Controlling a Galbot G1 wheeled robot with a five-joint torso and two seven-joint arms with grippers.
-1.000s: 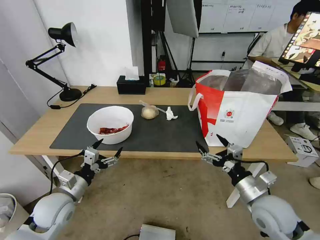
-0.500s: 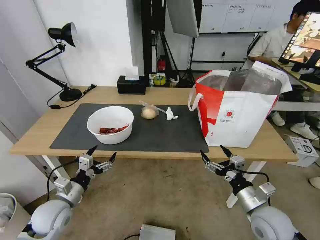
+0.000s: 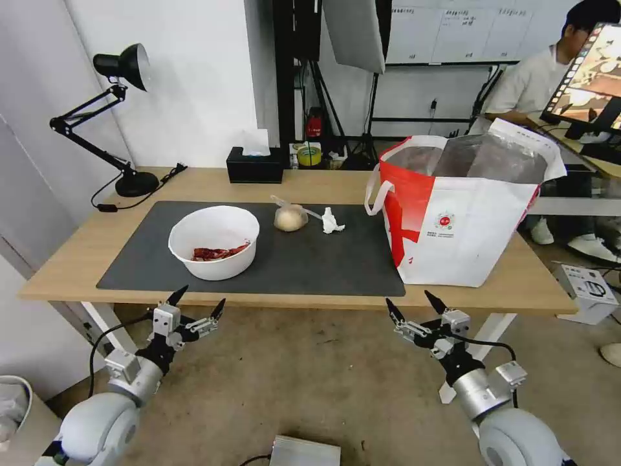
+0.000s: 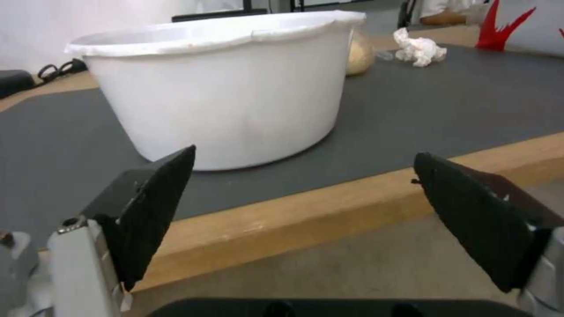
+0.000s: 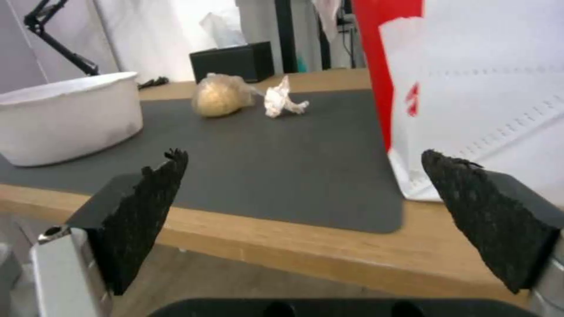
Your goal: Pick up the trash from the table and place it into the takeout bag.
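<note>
On the dark mat of the table [image 3: 71, 262] stand a white bowl with red scraps [image 3: 214, 241], a knotted clear bag of beige food [image 3: 290, 217] and a crumpled white tissue [image 3: 331, 221]. The takeout bag [image 3: 460, 217], white with a red side, stands open at the table's right end. My left gripper [image 3: 196, 302] hangs open just short of the front edge, in front of the bowl [image 4: 223, 88]. My right gripper [image 3: 414, 304] is open too, low in front of the bag [image 5: 482, 88]. Both are empty.
A black desk lamp [image 3: 119, 116] stands at the back left and a black tissue box [image 3: 255, 165] at the back middle. A person sits at a desk behind the bag. A small white box [image 3: 585, 291] lies on the floor at the right.
Both grippers have sunk lower and drawn back from the table's front edge, staying open. The things on the table have not moved.
</note>
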